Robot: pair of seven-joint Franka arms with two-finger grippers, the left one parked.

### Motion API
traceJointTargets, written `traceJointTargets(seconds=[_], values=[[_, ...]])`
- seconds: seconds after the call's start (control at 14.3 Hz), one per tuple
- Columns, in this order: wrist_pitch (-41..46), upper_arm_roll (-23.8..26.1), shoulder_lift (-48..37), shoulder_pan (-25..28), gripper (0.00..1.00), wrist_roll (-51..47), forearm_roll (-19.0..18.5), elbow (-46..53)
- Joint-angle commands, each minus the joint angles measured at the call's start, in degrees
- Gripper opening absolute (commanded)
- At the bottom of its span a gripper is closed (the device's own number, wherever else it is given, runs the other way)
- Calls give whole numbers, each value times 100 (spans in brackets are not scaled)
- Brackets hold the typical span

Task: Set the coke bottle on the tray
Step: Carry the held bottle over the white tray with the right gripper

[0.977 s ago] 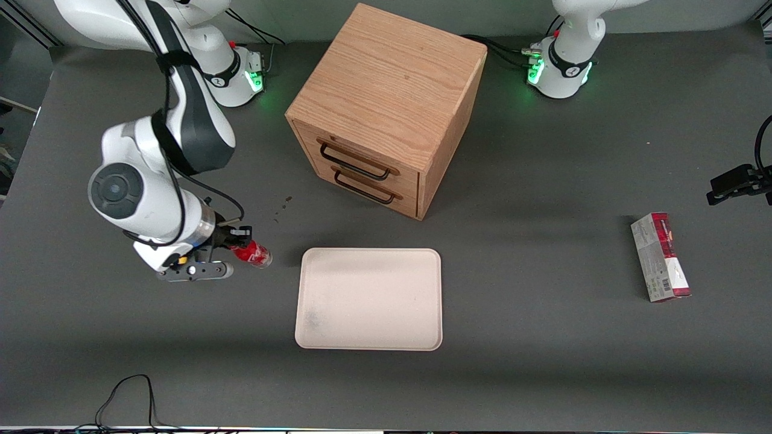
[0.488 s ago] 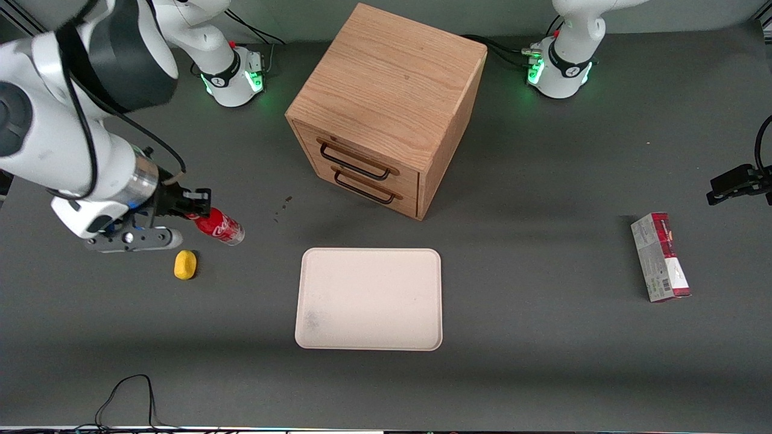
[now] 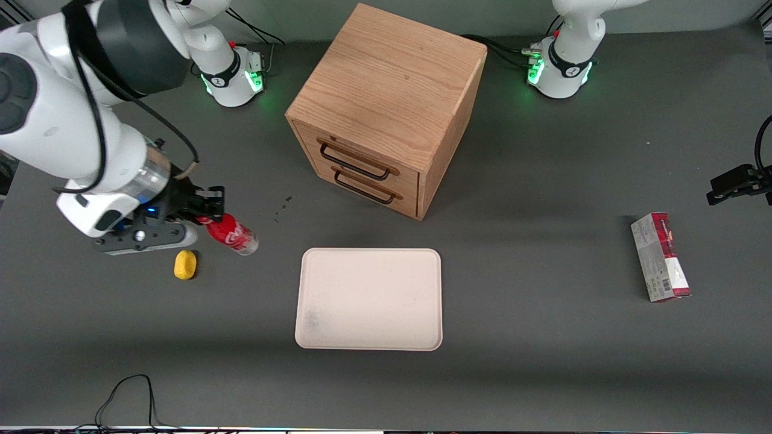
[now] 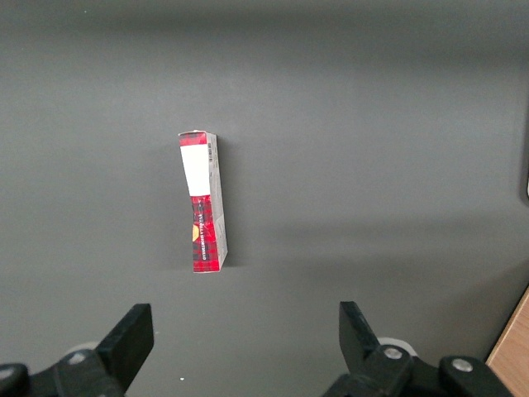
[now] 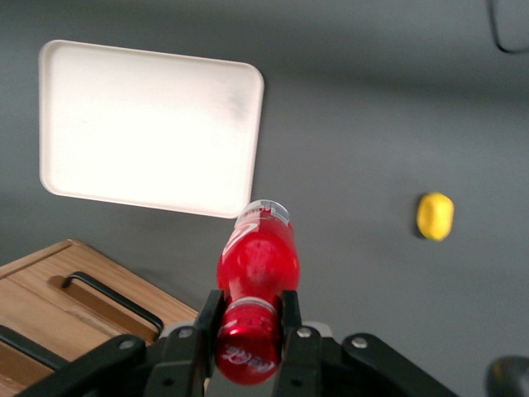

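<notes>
Gripper: clenched on the coke bottle's neck, raised above the table.
Coke bottle: tilted, held aloft near the yellow lump.
Tray: flat on the table, in front of the wooden drawer cabinet.
Red-and-grey carton: toward the parked arm's end.

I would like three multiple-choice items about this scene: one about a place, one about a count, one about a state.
1. Where is the coke bottle?
A. lying on the tray
B. held in the tool, above the table near the yellow lump
C. standing on the cabinet

2. How many handles show on the cabinet front?
A. one
B. two
C. four

3. What lies on the tray?
A. nothing
B. the carton
C. the yellow lump

Answers:
1 B, the tool grips the bottle at its cap end beside the yellow lump.
2 B, two dark handles, one above the other.
3 A, its surface is bare.
</notes>
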State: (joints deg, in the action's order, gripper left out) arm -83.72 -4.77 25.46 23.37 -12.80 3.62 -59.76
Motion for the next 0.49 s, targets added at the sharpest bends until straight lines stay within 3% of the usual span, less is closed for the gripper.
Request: traceJointTargets(seconds=[0.0,0.42], values=[[49,117,844,79,0,-91,51,1034],[-371,108,1575,212,0,-82,-90,1484]])
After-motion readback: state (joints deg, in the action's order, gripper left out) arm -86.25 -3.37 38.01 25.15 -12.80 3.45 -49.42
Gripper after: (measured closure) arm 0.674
